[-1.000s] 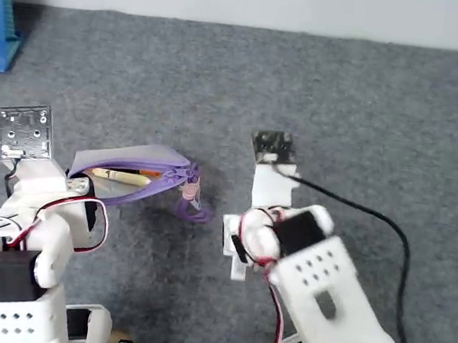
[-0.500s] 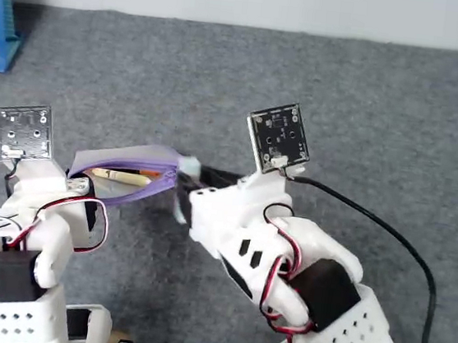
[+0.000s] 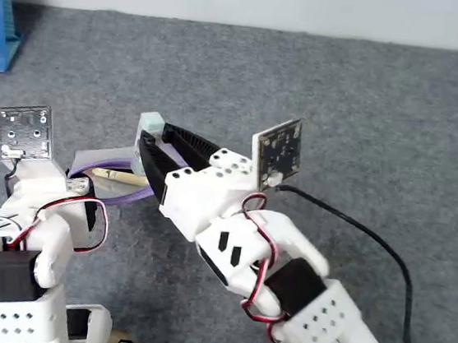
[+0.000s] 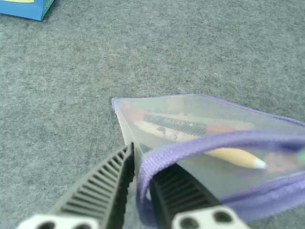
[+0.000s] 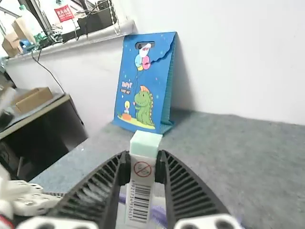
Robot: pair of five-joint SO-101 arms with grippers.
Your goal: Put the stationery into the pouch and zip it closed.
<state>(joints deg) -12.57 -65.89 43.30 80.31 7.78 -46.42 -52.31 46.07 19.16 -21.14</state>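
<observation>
While the right pincer [image 5: 142, 168] is clamped on a pale-green eraser [image 5: 146, 142], holding it over the far edge of the purple pouch [image 3: 102, 159], the left pincer [image 4: 141, 167] is pinched together on that pouch's zip edge. A pencil [image 4: 224, 155] lies inside the pouch, which sits on the grey tabletop [image 3: 345, 94]. A blue gift bag [image 5: 145, 86] stands against the wall.
</observation>
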